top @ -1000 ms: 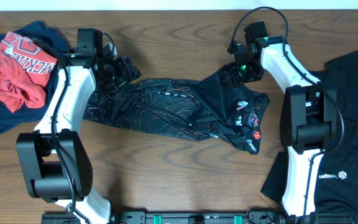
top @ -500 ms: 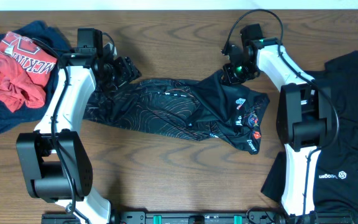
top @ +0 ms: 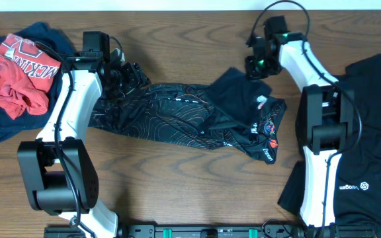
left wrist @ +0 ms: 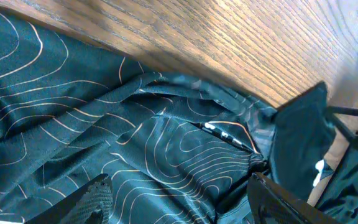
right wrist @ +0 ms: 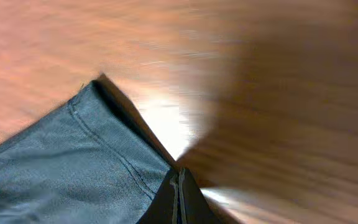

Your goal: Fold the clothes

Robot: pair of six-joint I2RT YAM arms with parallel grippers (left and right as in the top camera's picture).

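Right claw (top: 259, 67) is pinched tight on the far right corner of the black jersey (top: 177, 109). It was wide open a second ago, and that corner now sits drawn nearer the counter's (top: 190, 192) far edge. The jersey lies stretched across the middle. Left claw (top: 126, 75) stays spread open over the jersey's left end, gripping nothing.

White block letters (top: 28, 64), partly legible as "CKIN", stand on the red shirt (top: 5, 89) left of the left gripper (top: 129, 76); below the right gripper (top: 257, 67), the jersey (top: 170, 112) logos (top: 266, 127) and a black garment's (top: 376, 132) white wordmark (top: 352, 188) are too small to read.
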